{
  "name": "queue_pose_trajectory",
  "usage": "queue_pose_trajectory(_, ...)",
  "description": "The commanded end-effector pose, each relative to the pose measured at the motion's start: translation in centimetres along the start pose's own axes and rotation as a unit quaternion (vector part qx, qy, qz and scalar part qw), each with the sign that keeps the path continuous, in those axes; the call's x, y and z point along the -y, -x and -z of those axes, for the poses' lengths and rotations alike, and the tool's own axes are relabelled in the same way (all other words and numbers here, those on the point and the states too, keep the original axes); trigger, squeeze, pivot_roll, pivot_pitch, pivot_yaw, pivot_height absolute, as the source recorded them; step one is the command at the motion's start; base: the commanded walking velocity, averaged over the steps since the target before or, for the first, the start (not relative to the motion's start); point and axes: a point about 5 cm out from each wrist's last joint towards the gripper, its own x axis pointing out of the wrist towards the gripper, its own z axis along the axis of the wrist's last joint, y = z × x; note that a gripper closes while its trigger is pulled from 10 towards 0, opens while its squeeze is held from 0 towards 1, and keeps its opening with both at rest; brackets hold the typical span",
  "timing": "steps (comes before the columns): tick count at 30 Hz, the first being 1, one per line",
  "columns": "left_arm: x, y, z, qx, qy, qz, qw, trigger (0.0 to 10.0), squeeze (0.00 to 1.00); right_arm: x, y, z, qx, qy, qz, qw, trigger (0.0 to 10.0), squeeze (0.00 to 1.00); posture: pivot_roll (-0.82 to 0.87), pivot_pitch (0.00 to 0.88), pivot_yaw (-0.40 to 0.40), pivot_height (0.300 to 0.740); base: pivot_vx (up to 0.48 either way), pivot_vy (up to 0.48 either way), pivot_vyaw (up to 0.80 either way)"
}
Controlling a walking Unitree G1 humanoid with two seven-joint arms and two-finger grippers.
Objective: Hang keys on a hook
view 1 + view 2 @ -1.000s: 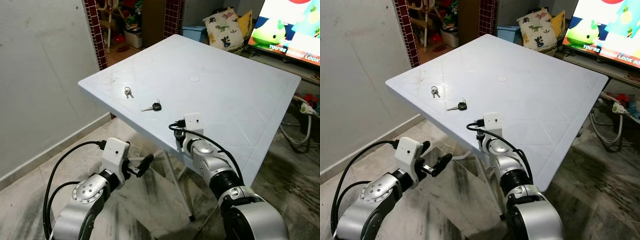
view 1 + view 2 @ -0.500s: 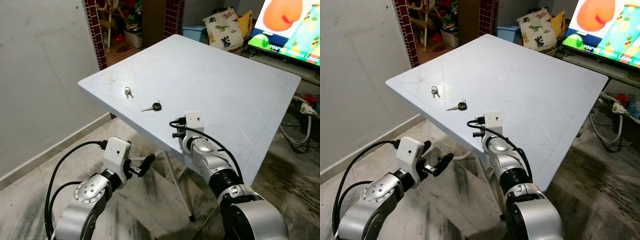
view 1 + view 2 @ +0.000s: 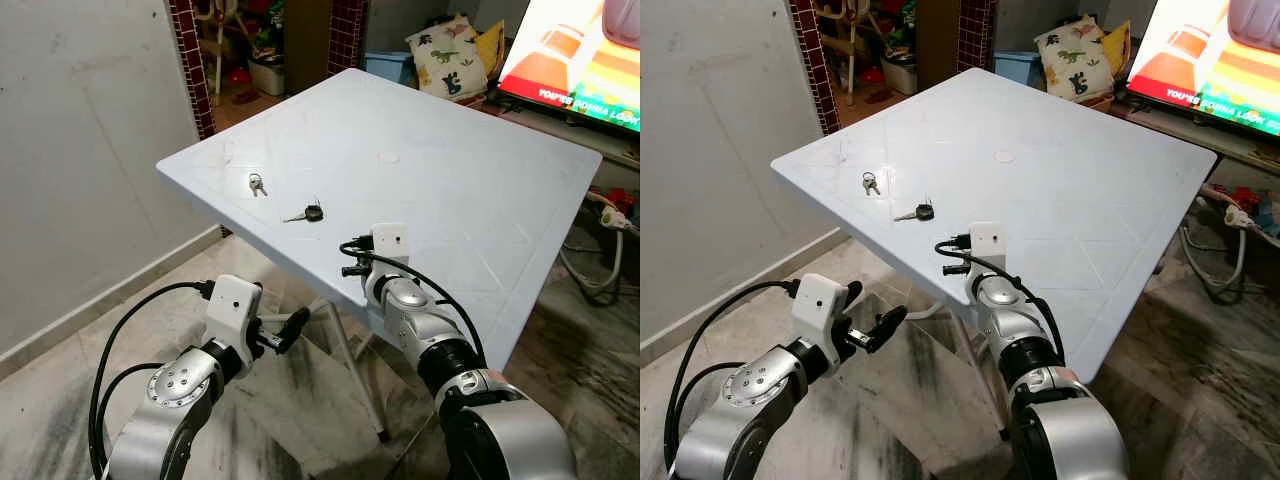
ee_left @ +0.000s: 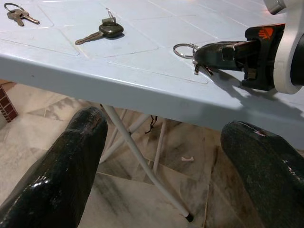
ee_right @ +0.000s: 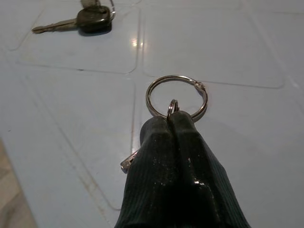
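Right gripper (image 5: 173, 118) jaws pinching together on key ring (image 5: 176, 96), holding it low over white surface (image 3: 470, 170) near its near edge. Left gripper (image 3: 290, 328) jaws gaping apart, hovering in front of surface edge. Black-headed key (image 3: 305, 213) and small key pair (image 3: 257, 184) lying farther left on surface.

Three sets of keys: a small pair (image 3: 257, 184) near the table's (image 3: 480, 190) left corner, one black-headed key (image 3: 307, 213) by its near edge, one ringed set (image 5: 176, 97) pinched in the right gripper (image 5: 173, 124).
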Motion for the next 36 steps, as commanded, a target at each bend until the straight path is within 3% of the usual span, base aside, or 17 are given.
queue_pose_trajectory(1, 0.1, -0.1, -0.4, 0.005, -0.007, 0.002, 1.0, 10.0, 0.0, 0.2, -0.1, -1.0, 0.019, -0.008, 0.006, 1.0, 0.0, 0.0, 0.13, 0.014, -0.043, 0.74, 0.0, 0.0, 0.0)
queue_pose_trajectory(8, 0.0, -0.2, -0.5, 0.008, -0.007, -0.005, 1.0, 10.0, 0.0, 0.3, 0.2, -3.8, 0.11, -0.033, -0.018, 0.993, 0.0, 0.0, 0.12, 0.011, -0.042, 0.74, 0.0, 0.0, 0.0)
queue_pose_trajectory(17, 0.1, -0.5, -0.6, 0.01, -0.007, -0.004, 1.0, 10.0, 0.0, 0.5, 0.5, -4.7, 0.143, -0.015, -0.027, 0.989, 0.0, 0.0, 0.11, 0.006, -0.041, 0.74, 0.0, 0.0, 0.0)
queue_pose_trajectory(21, -0.6, -0.4, -0.9, 0.02, -0.017, -0.035, 0.999, 10.0, 0.0, -0.1, 0.9, -5.7, 0.171, -0.005, -0.052, 0.984, 0.0, 0.0, 0.12, 0.005, -0.04, 0.74, 0.0, 0.0, 0.0)
queue_pose_trajectory(23, -1.8, -0.1, -1.3, 0.033, -0.027, -0.086, 0.995, 10.0, 0.0, -0.4, 1.4, -6.3, 0.192, 0.02, -0.063, 0.979, 10.0, 0.0, 0.11, 0.0, -0.04, 0.74, 0.0, 0.0, 0.0)
queue_pose_trajectory(28, -2.9, 0.2, -1.3, 0.039, -0.016, -0.121, 0.992, 10.0, 0.0, -0.2, 2.1, -6.0, 0.2, 0.059, -0.07, 0.976, 10.0, 0.0, 0.1, 0.0, -0.037, 0.74, 0.0, 0.0, 0.0)
queue_pose_trajectory(35, -2.9, 0.0, -1.3, 0.039, -0.017, -0.119, 0.992, 10.0, 0.0, 0.5, 2.1, -4.7, 0.176, 0.087, -0.063, 0.979, 10.0, 0.0, 0.1, 0.0, -0.035, 0.74, 0.0, 0.0, 0.0)
queue_pose_trajectory(36, -2.8, -0.1, -1.3, 0.04, -0.018, -0.119, 0.992, 10.0, 0.0, 0.5, 2.1, -4.5, 0.171, 0.094, -0.064, 0.979, 10.0, 1.0, 0.1, 0.0, -0.032, 0.74, 0.0, 0.0, 0.0)
